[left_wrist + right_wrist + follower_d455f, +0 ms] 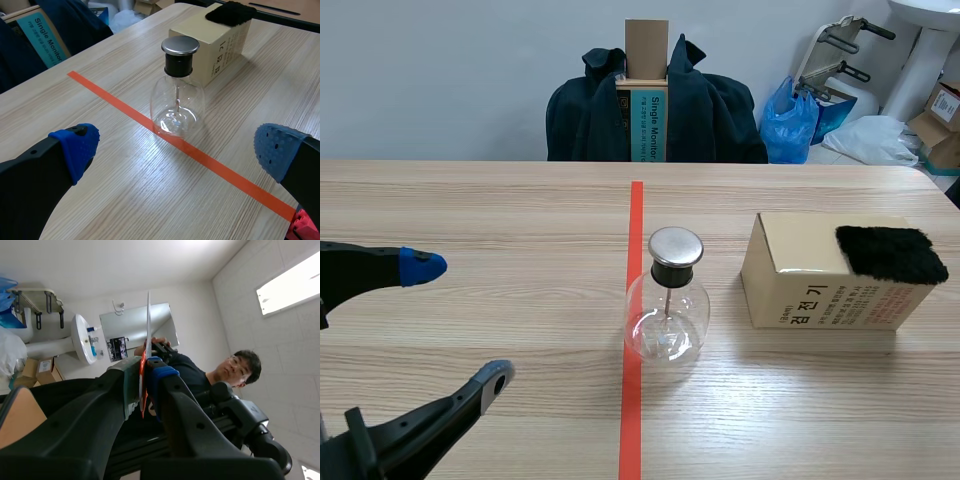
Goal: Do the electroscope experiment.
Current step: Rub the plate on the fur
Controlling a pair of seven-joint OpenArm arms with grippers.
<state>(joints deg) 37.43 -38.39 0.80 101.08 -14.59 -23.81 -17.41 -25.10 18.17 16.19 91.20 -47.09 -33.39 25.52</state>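
The glass flask (665, 318) with its metal cap (676, 245) stands near the middle of the counter (470, 200), its base touching the right side of the orange tape line (636, 215). Nearer the right edge sits a cardboard box (800, 285), with a black fur pad (890, 252) lying on the right end of its top.

The left fingers (420, 267) are spread wide with nothing between them, low over the counter's left side and aimed at the flask. The right fingers (160, 377) point up, away from the counter, and are clamped on a thin flat strip (148, 320) seen edge-on. A person's hand (159, 345) is well behind the strip, in the background.

This looks like the opening step: the strip is in grip but not yet charged. Next, the right arm probably has to bring the strip down to the fur, rub it, then carry it to the metal cap without knocking the flask
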